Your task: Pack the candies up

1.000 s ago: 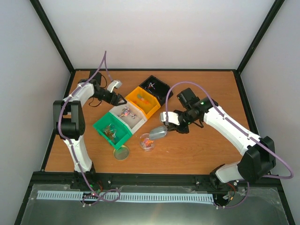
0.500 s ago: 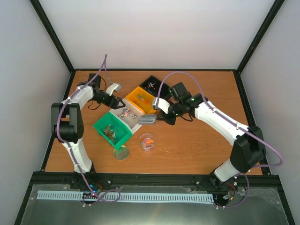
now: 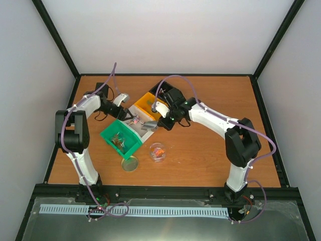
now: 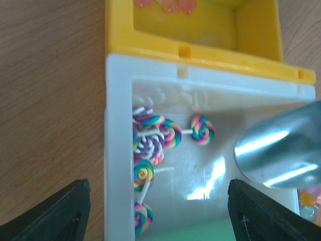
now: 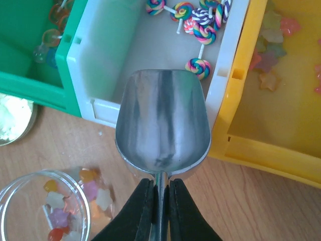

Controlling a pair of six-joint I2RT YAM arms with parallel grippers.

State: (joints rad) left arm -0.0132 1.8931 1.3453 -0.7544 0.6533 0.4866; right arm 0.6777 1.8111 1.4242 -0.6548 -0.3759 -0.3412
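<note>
text: none readable | labels, brands, numbers: none readable | checked: yellow bin [image 5: 241, 145], white bin [image 5: 223, 75], green bin [image 5: 30, 85], scoop [image 5: 163, 120], all plain-faced | top view: things too small to tell

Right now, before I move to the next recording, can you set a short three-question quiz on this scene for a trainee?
1. True or false: the metal scoop in the right gripper is heaped full.
2. Which bin holds the swirled lollipops? A the green bin; B the white bin; C the yellow bin.
3. Fill in: the left gripper hovers over the white bin with its jaws ___.
Key: 1 false, the scoop is empty; 2 B; 3 open.
</note>
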